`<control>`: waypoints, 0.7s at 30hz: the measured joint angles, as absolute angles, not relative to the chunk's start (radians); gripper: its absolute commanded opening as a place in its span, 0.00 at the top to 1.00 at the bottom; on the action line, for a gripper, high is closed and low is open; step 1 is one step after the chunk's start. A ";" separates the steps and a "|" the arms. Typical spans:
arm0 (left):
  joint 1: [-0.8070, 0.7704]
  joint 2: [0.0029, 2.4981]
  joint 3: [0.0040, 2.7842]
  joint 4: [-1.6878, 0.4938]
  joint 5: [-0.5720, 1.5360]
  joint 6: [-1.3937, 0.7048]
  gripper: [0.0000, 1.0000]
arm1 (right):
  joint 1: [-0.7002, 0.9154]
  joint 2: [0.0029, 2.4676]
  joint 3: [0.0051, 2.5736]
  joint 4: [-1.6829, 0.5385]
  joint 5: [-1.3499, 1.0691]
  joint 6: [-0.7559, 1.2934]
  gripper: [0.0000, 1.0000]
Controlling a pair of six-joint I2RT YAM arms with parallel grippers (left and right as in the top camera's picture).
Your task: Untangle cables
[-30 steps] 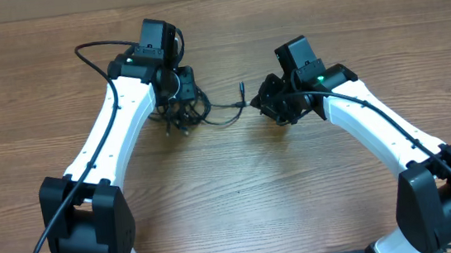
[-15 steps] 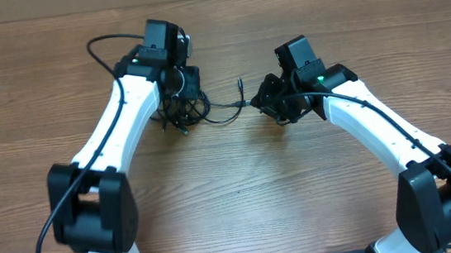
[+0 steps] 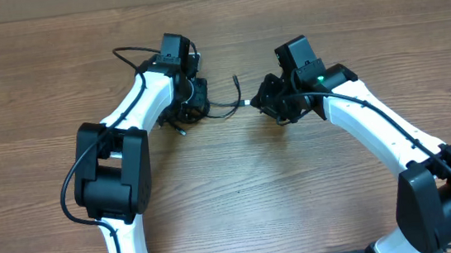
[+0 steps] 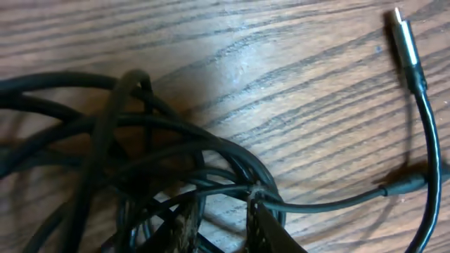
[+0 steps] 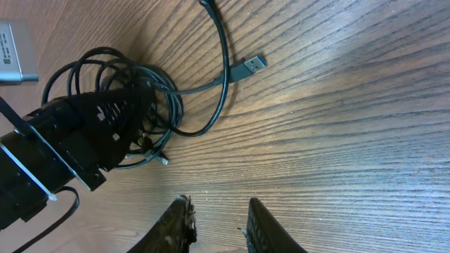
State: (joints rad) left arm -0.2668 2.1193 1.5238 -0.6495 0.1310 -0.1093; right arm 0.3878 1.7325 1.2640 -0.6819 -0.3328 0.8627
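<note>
The cables [image 3: 184, 114] lie as a tangled black bundle on the wooden table [image 3: 232, 192], left of centre. One free end with a silver-tipped plug [image 3: 235, 80] points away, and another end [image 3: 246, 104] reaches toward the right arm. My left gripper [image 3: 192, 103] sits on the bundle. In the left wrist view its fingers [image 4: 186, 225] stand apart with strands of the bundle [image 4: 176, 151] between them, and the silver plug [image 4: 402, 31] lies at top right. My right gripper [image 5: 219, 225] is open and empty, just right of the bundle [image 5: 140, 105] and a USB plug [image 5: 249, 65].
The left arm's own thick black wire [image 3: 129, 54] loops behind its wrist. In the right wrist view the left gripper's black body [image 5: 77, 137] covers part of the bundle. Bare wood lies in front of both arms.
The left arm has swung right and its base link has turned, so its gripper sits further right on the bundle. The bundle and its free plug shifted slightly. The right arm has not moved.
</note>
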 measured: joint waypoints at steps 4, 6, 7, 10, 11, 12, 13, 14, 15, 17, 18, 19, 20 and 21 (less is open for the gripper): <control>-0.267 2.119 1.524 -0.650 0.121 -0.090 0.78 | 0.388 1.732 1.264 -0.682 -0.332 0.863 0.76; -0.267 2.119 1.524 -0.652 0.118 -0.077 0.77 | 0.388 1.732 1.264 -0.682 -0.333 0.863 0.76; -0.267 2.119 1.524 -0.654 0.116 -0.073 0.77 | 0.388 1.732 1.264 -0.682 -0.332 0.863 0.76; -0.267 2.119 1.524 -0.654 0.115 -0.067 0.78 | 0.388 1.732 1.264 -0.682 -0.332 0.863 0.76; -0.267 2.119 1.524 -0.656 0.117 -0.053 0.78 | 0.388 1.732 1.264 -0.682 -0.332 0.863 0.76; -0.267 2.119 1.525 -0.661 0.125 -0.042 0.78 | 0.388 1.732 1.264 -0.682 -0.332 0.863 0.76; -0.267 2.119 1.526 -0.669 0.133 -0.028 0.78 | 0.388 1.732 1.264 -0.682 -0.332 0.863 0.76; -0.267 2.119 1.528 -0.681 0.141 -0.018 0.78 | 0.388 1.732 1.264 -0.682 -0.331 0.863 0.76; -0.267 2.119 1.534 -0.687 0.145 -0.006 0.76 | 0.388 1.732 1.264 -0.682 -0.330 0.863 0.76; -0.267 2.119 1.548 -0.687 0.145 0.004 0.74 | 0.388 1.732 1.264 -0.682 -0.328 0.863 0.76; -0.267 2.119 1.554 -0.686 0.143 0.006 0.74 | 0.388 1.732 1.264 -0.682 -0.328 0.863 0.76; -0.267 2.119 1.560 -0.686 0.139 0.011 0.74 | 0.388 1.732 1.264 -0.683 -0.327 0.863 0.76; -0.267 2.119 1.563 -0.685 0.138 0.019 0.73 | 0.388 1.732 1.264 -0.682 -0.326 0.863 0.76; -0.267 2.119 1.564 -0.684 0.136 0.026 0.72 | 0.388 1.732 1.264 -0.682 -0.325 0.863 0.76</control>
State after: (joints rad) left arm -0.2668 2.1193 1.5642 -0.6842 0.1364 0.0261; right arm 0.3878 1.7325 1.2640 -0.6819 -0.3252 0.8631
